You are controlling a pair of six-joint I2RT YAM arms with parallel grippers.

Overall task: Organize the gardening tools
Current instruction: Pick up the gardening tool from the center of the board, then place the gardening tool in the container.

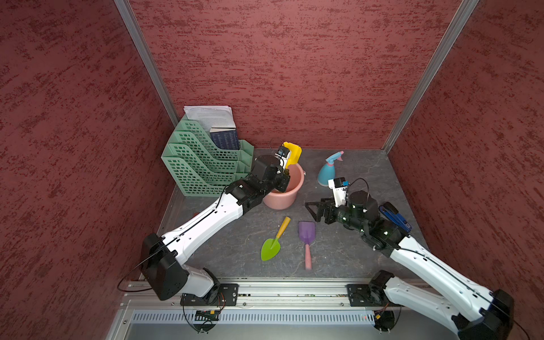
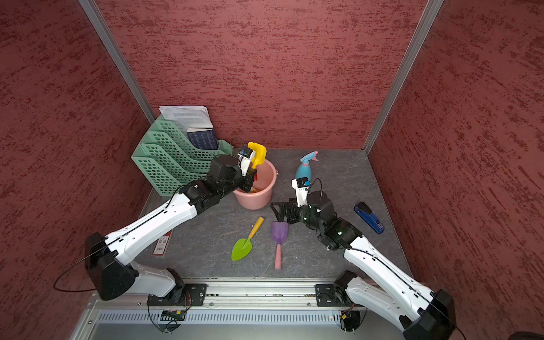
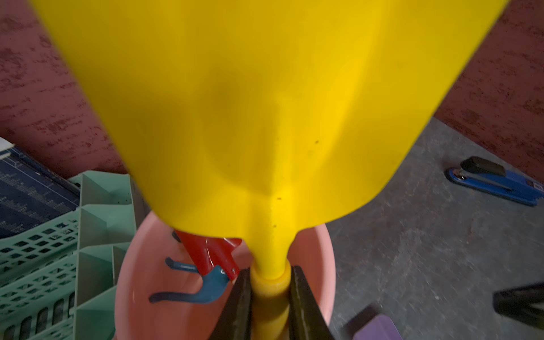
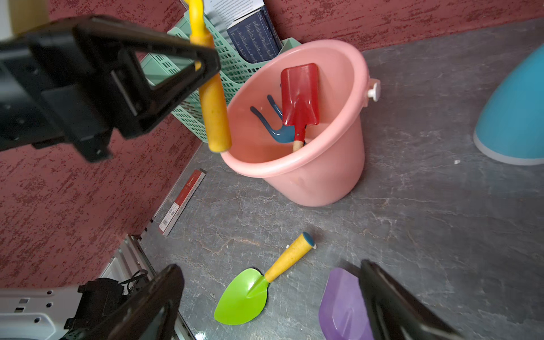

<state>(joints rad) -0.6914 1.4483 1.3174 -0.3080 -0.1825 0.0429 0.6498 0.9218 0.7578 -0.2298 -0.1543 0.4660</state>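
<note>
Between left fingers (image 3: 304, 306), yellow shovel (image 3: 235, 103) handle.

I'm in a lab test cell: red textured wall panels (image 1: 294, 73) in aluminium profiles (image 1: 141, 53), my arms (image 1: 206, 223) bolted to a rail (image 1: 294, 290) at the desk (image 1: 338, 256) edge.

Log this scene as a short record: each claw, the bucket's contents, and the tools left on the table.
Left claw: shut on the yellow shovel by its handle, blade up, over the pink bucket
In the bucket: red shovel, blue rake
On the table: green trowel, purple shovel, spray bottle standing upright
Right claw: open, empty, near the purple shovel
</note>
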